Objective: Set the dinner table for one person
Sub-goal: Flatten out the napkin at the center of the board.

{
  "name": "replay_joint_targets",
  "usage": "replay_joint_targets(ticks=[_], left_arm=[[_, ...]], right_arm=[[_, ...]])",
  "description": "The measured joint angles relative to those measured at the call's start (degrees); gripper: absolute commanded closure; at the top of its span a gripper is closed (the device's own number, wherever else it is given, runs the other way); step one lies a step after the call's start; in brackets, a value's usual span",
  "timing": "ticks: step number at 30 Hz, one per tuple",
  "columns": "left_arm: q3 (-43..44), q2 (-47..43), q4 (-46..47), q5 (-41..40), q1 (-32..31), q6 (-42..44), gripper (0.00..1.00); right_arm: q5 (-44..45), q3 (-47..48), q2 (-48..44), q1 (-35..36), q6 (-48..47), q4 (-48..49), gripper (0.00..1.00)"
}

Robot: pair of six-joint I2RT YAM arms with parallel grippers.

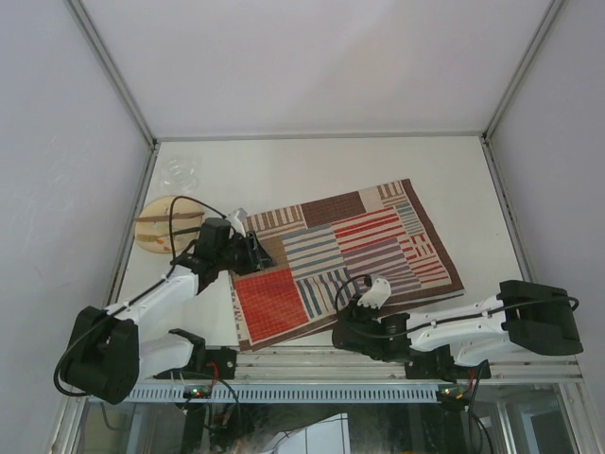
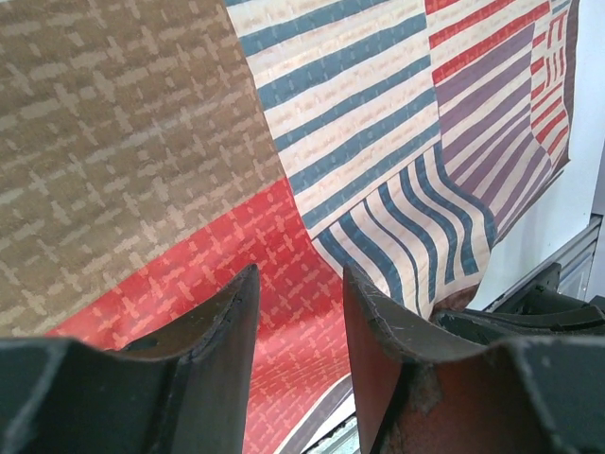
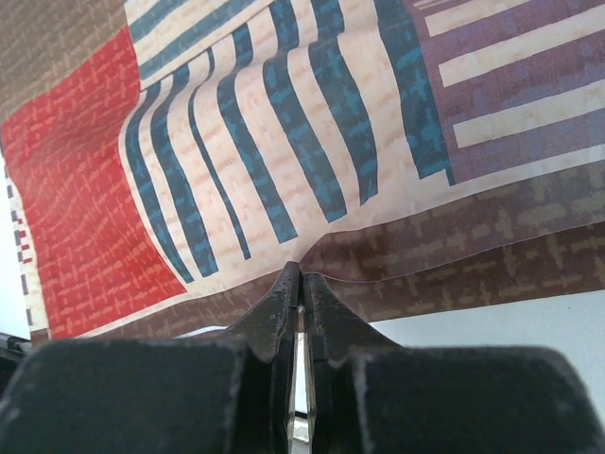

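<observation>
White counter (image 1: 284, 170), striped patchwork mat (image 1: 350, 246), right end effector (image 3: 301, 276) pinched on mat's near brown border, left end effector (image 2: 301, 284) half open over red patch

The left arm (image 1: 156, 301) reaches from its near-left base toward the far right, wrist tipped down. The left claw (image 1: 253, 253) has its two fingers (image 2: 222, 350) standing apart with a clear gap between them. The right arm (image 1: 454, 326) lies low, stretched leftward along the near edge. The right claw (image 3: 301, 276) is pinched tight on the placemat's (image 3: 284, 142) near border.
</observation>
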Motion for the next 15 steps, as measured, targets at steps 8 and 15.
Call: replay_joint_targets(ticks=[8, 15], left_arm=[[1.75, 2.99, 0.26, 1.07, -0.02, -0.04, 0.54], [5.64, 5.42, 1.4, 1.53, -0.02, -0.09, 0.54]], right_arm=[[-1.16, 0.09, 5.14, 0.07, 1.57, 1.6, 1.0], [-1.03, 0.63, 7.96, -0.17, 1.33, 5.53, 0.88]])
